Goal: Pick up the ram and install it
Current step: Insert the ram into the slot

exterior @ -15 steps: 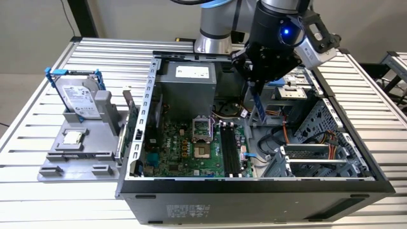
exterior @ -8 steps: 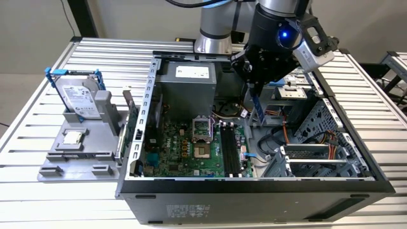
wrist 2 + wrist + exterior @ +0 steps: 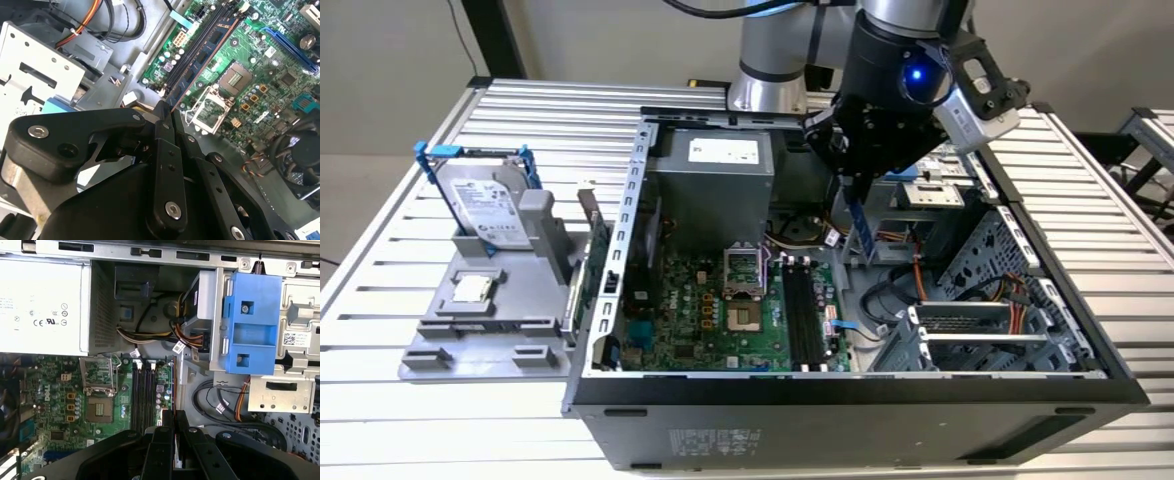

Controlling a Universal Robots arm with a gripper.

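We have the ram [image 3: 857,226] pinched on edge in the gripper [image 3: 854,197], hanging inside the open computer case [image 3: 854,425] above the motherboard [image 3: 707,330]. In the exterior view it sits at about one o'clock from the memory slots [image 3: 803,315] and clear of them. The jaws are clenched on the stick. In the second wrist view the fingers [image 3: 161,150] meet around its thin upper edge.

In both wrist views the ram [image 3: 173,385] shows as a thin line running parallel to the slots [image 3: 142,390] but off to one side of them. We judge the heading to be right and the sideways position not yet right. To do this step well we would keep the board upright and move it sideways without twisting it. It should come down only once its edge lies directly over one slot. We would also mind the cables [image 3: 212,392] beside it.

The arm [image 3: 901,60] reaches in from twelve o'clock in the exterior view, wrist turned down and fingers pointing at the board. The hard drive [image 3: 487,200] stands outside the case, at about nine o'clock from the gripper.
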